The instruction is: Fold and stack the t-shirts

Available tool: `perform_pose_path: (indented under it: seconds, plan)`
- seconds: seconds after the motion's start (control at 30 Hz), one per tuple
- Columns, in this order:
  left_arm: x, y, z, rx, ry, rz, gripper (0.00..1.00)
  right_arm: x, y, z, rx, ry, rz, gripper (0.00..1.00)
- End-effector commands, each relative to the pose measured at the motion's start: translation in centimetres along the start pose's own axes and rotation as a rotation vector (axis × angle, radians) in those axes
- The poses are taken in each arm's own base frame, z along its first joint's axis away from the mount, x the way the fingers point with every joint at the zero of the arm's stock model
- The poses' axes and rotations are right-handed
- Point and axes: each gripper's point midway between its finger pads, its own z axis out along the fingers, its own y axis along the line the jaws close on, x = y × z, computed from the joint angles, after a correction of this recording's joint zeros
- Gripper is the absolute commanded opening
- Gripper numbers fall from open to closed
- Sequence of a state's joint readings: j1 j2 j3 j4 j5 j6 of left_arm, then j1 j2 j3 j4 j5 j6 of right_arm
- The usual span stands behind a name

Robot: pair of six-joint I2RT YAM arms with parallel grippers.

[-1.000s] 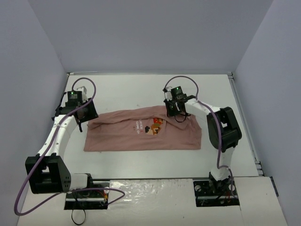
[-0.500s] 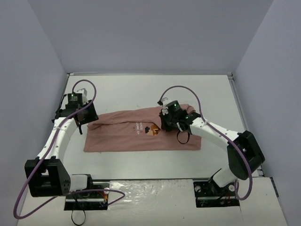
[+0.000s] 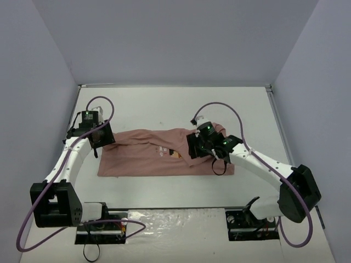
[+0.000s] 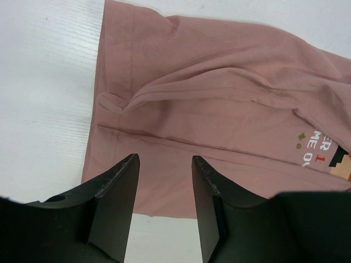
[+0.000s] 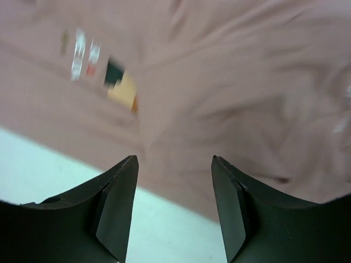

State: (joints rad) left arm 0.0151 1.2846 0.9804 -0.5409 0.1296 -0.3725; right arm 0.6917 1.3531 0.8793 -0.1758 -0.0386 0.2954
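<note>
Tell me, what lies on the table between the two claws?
Only the pink t-shirt: it stretches from the left claw across to the right claw, with its small chest picture near the right one. The overhead view shows this best.

Partial "ME O" on t-shirt [image 4: 219, 126]

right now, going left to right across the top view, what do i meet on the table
left hand → print → right hand; the shirt spans that whole stretch, so it has no single place
</note>
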Motion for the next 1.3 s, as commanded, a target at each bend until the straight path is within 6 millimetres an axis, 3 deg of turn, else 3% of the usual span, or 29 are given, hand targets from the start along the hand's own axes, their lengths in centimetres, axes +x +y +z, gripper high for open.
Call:
perform_pose_path:
  seconds: [0.0, 0.03, 0.1, 0.3, 0.4, 0.57, 0.73, 0.8, 0.9, 0.97, 1.07, 1.27]
  plan:
    - [-3.7, 0.0, 0.3, -0.031, -0.089, -0.016, 0.4, -7.2, -6.8, -0.9, 0.215, -0.158, 0.111, 0.54]
    - [-3.8, 0.1, 0.6, -0.036, -0.085, -0.02, 0.41, -8.1, -8.1, -1.1, 0.24, -0.174, 0.14, 0.54]
    - [-4.6, 1.1, 1.6, -0.069, -0.074, -0.053, 0.41, -9.2, -12.7, 0.5, 0.291, -0.142, 0.239, 0.54]
    - [-6.2, 2.7, 4.7, -0.106, -0.03, -0.11, 0.41, -12.7, -16.3, 3.2, 0.206, -0.133, 0.376, 0.54]
    - [-6.3, 2.4, 6.5, -0.09, 0.009, -0.126, 0.41, -13.5, -16.9, 4.8, 0.175, -0.117, 0.412, 0.54]
    - [-6.0, 2.2, 8.9, -0.082, 0.049, -0.153, 0.41, -12.2, -17.1, 8.4, 0.142, -0.044, 0.46, 0.54]
    - [-5.3, 2.6, 11.0, -0.098, 0.091, -0.161, 0.41, -12.3, -17.2, 10.2, 0.118, -0.019, 0.469, 0.53]
    - [-4.9, 2.8, 11.8, -0.107, 0.105, -0.169, 0.38, -12.1, -17.6, 11.0, 0.127, -0.009, 0.474, 0.47]
    - [-4.3, 3.4, 13.1, -0.132, 0.123, -0.173, 0.23, -11.5, -18.5, 11.9, 0.144, 0.007, 0.486, 0.36]
    - [-4.2, 3.8, 13.9, -0.149, 0.125, -0.167, 0.05, -11.1, -19.3, 12.3, 0.165, 0.015, 0.488, 0.21]
    - [-4.7, 4.4, 14.7, -0.17, 0.109, -0.145, 0.0, -10.8, -21.3, 12.4, 0.214, 0.012, 0.483, 0.0]
    - [-7.0, 4.7, 15.9, -0.173, 0.049, -0.076, 0.0, -12.1, -24.4, 12.1, 0.269, -0.018, 0.414, 0.0]
